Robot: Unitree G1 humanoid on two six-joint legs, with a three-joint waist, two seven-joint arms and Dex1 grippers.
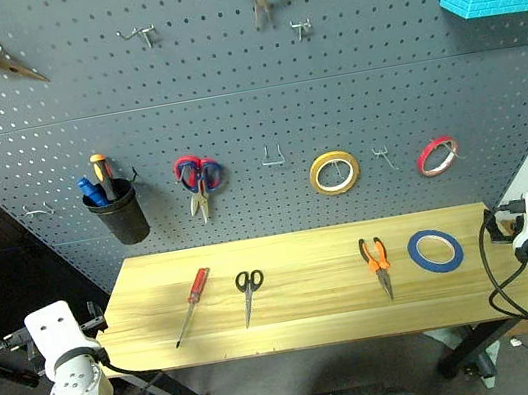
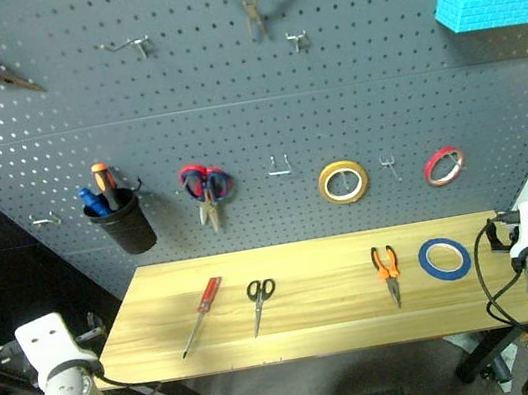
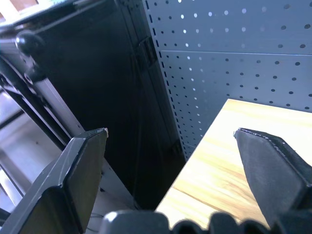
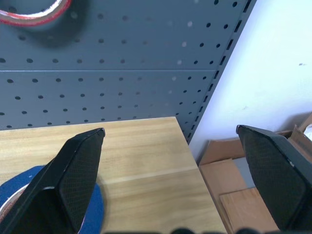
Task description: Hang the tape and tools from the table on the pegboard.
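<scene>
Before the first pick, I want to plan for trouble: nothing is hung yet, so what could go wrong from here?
The screwdriver, black scissors and pliers lie flat on the table, so the open jaws may scrape wood or slip off them. The blue tape sits near the table's right end and could be nudged off. Free hooks lie close to the yellow roll, which a reach might knock loose.
</scene>
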